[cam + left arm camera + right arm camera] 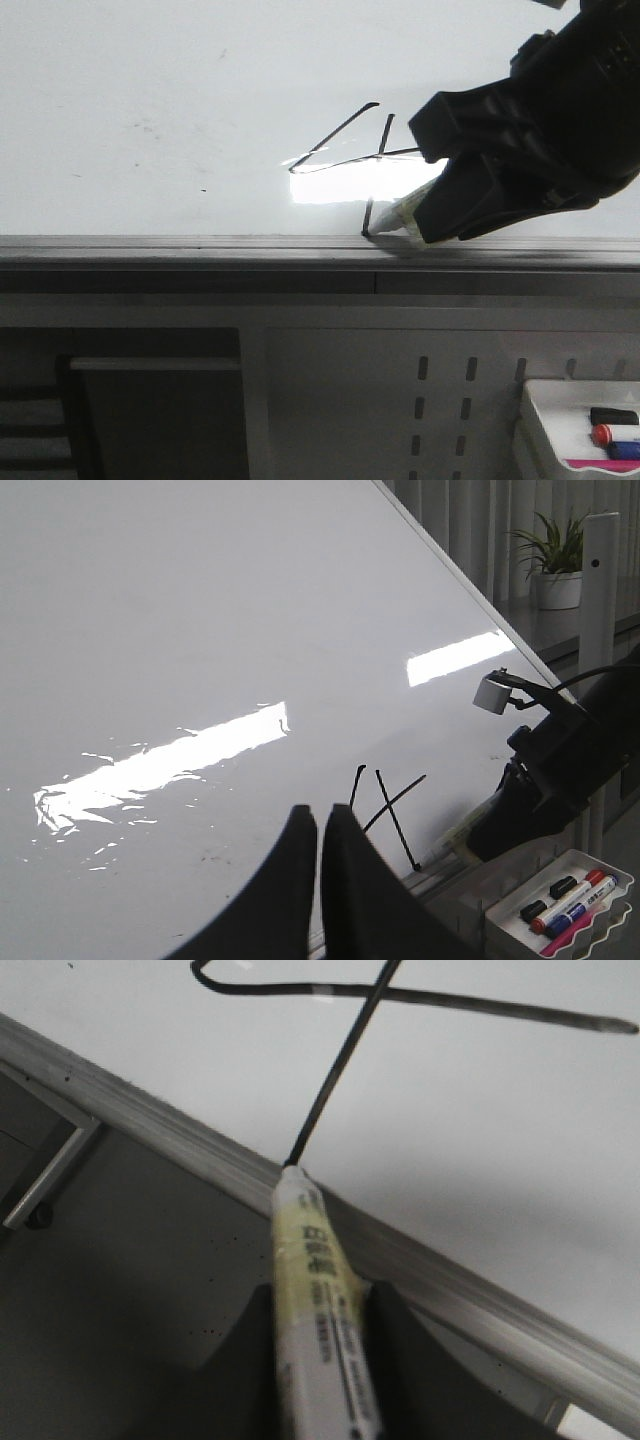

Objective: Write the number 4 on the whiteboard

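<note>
The whiteboard (150, 90) fills the upper half of the front view, glossy white with a grey edge strip (200, 245) along its near side. The number 4 (350, 150) is drawn in thin black strokes: a slanted line, a long crossbar and an upright line running down to the strip. My right gripper (432, 215) is shut on a pale marker (315, 1300). The marker's tip (290, 1163) touches the board at the lower end of the upright line (340, 1070), just above the edge strip (180, 1130). My left gripper (318, 820) is shut and holds nothing, held well away from the 4 (385, 800).
A small white tray of markers (560, 905) sits below the board's edge at the right, also seen as a tray (575, 425) in the front view. Faint dark smudges (150, 128) mark the board's left part. A potted plant (555, 560) stands far behind.
</note>
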You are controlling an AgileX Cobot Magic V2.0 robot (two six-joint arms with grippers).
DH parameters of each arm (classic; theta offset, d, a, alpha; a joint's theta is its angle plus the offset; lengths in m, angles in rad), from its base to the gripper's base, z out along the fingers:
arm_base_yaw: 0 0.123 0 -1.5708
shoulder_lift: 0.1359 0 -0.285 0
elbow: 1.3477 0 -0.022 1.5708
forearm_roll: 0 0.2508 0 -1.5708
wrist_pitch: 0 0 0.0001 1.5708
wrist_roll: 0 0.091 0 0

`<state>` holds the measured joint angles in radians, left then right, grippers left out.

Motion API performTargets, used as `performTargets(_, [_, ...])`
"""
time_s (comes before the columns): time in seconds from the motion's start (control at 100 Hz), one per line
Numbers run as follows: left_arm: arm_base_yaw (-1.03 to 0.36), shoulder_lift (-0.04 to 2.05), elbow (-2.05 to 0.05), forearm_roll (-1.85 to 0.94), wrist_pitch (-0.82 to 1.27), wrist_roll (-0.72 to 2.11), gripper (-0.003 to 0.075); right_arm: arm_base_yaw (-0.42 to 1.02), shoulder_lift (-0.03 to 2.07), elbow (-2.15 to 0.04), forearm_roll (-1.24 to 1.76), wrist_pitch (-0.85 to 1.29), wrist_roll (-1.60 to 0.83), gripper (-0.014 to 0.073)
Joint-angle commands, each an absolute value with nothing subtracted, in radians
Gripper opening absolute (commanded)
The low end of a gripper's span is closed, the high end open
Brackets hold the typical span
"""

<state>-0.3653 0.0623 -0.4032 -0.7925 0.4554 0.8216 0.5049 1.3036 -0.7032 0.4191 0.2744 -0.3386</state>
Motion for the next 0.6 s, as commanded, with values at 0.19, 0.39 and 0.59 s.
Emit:
performTargets(0.19, [-0.363,0.075,-0.429,-0.825,0.400,0.813,-0.0020,0.504,1.299,-0.715,0.416,0.218,-0.343,-0.0064])
performTargets(0.39, [-0.363,0.075,-0.429,-0.826,0.404,0.813,-0.0020,0.511,1.246,-0.715,0.419,0.226,-0.343,-0.0064])
performTargets(0.59, [-0.363,0.161,-0.429,-0.801,0.515,0.813,0.0076,0.584,1.080,-0.715,0.372,0.270,-0.343,-0.0064])
